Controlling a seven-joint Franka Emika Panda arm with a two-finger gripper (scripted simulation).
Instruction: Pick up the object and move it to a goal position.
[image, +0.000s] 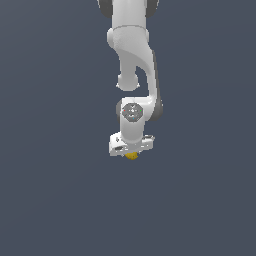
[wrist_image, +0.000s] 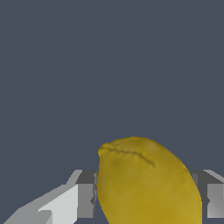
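The object is a small yellow-orange, slightly lumpy lemon (image: 131, 156); only its lower part shows under the white gripper (image: 131, 153) in the exterior view. In the wrist view the lemon (wrist_image: 144, 183) fills the space between the two grey fingers (wrist_image: 85, 199), which press against its sides. The gripper is shut on the lemon. The white arm hangs straight down from the top of the exterior view, with the hand at its lower end. Whether the lemon touches the surface cannot be told.
A plain dark blue-grey surface (image: 55, 200) fills both views. No other objects, edges or goal marker show.
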